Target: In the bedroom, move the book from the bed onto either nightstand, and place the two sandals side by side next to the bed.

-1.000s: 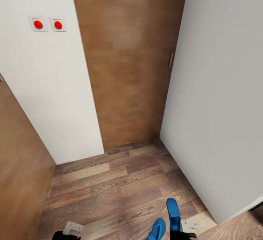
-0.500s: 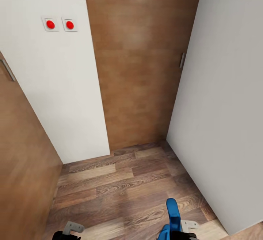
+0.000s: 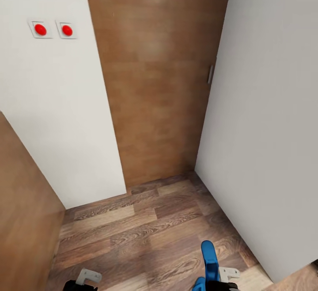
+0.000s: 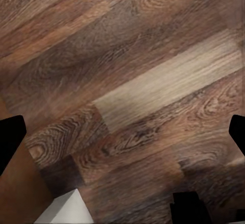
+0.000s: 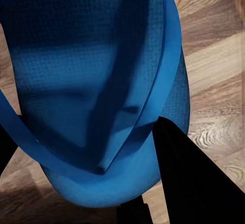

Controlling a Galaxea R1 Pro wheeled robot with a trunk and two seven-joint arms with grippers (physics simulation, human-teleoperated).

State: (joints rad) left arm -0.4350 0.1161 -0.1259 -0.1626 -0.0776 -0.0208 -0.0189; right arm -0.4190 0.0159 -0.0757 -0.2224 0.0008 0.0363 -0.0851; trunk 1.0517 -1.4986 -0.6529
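At the near edge of the head view, the right gripper holds a blue sandal that sticks out forward over the wood floor; the wrist view shows its dark fingers clasped on the sandal's sole near the thong straps. A sliver of the second blue sandal shows just left of that gripper. The left gripper hangs over bare planks, its finger tips spread wide apart with nothing between them. Farther on, the floor ends in a narrow corner: a white wall on the left carrying two red buttons, a brown door straight ahead, and another white wall on the right.
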